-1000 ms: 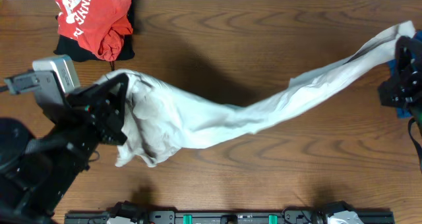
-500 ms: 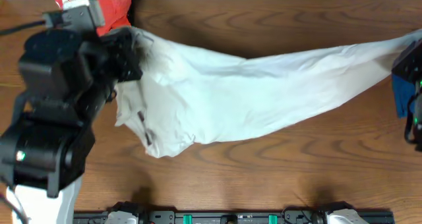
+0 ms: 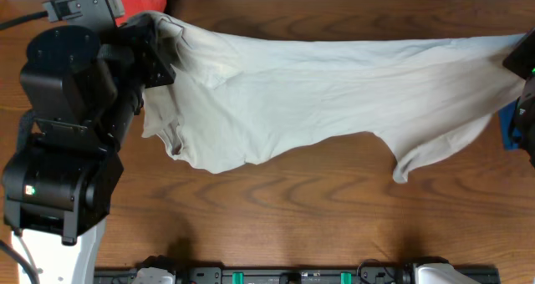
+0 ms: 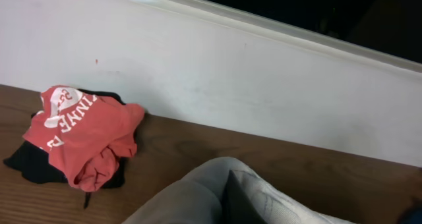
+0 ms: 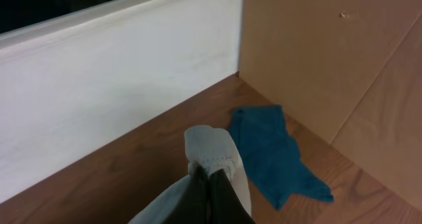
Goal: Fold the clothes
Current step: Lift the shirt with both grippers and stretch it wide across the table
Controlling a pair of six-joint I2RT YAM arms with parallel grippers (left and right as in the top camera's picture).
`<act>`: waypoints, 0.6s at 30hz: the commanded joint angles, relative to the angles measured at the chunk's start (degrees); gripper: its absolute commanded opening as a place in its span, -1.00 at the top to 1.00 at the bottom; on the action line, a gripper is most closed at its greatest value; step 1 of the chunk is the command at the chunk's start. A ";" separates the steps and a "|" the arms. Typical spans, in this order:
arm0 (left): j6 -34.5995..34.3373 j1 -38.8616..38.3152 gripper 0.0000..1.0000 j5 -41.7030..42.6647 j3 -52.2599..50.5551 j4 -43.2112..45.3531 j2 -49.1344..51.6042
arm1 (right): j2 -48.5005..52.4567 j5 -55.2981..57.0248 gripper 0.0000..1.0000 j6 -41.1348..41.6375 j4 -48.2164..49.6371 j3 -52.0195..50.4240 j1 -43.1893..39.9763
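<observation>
Since a second ago the arms have pulled apart, so the shirt (image 3: 318,92), then a sagging rope, now hangs as a wide sheet across the bench (image 3: 292,225). The left end effector (image 3: 160,40) is clamped on one end near the red garment (image 4: 79,135), and the right end effector (image 5: 210,181) pinches a ribbed edge above the blue cloth (image 5: 277,151). Spreading looks done, while laying flat and every fold remain; the red garment's white lettering shows only "INNE", the rest lost in creases.
</observation>
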 commanded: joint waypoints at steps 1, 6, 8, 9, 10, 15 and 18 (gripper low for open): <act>1.18 0.04 0.87 -1.51 1.73 0.44 -2.01 | -0.68 1.64 0.98 1.07 0.52 0.74 -0.87; 1.16 0.04 0.88 -1.46 3.63 -0.15 -5.16 | -2.56 -1.29 0.99 0.85 0.04 0.76 -0.85; 1.14 0.04 0.88 -0.70 4.50 -1.44 -6.49 | -3.45 -3.34 0.98 0.87 -0.39 0.76 -0.85; 1.11 0.04 0.88 -0.09 5.18 -2.49 -7.21 | -3.98 -4.44 0.98 0.87 -0.59 0.76 -0.85; 1.07 0.04 0.88 0.48 5.90 -3.50 -7.76 | -4.42 -5.27 0.98 0.85 -0.66 0.76 -0.85; 0.92 0.04 0.88 1.11 11.26 -8.66 -9.22 | -6.75 -9.22 0.98 0.57 -0.81 0.79 -0.85; 0.94 0.04 0.88 1.11 15.06 -10.43 -9.16 | -7.52 -10.25 0.98 0.07 -0.96 0.79 -0.85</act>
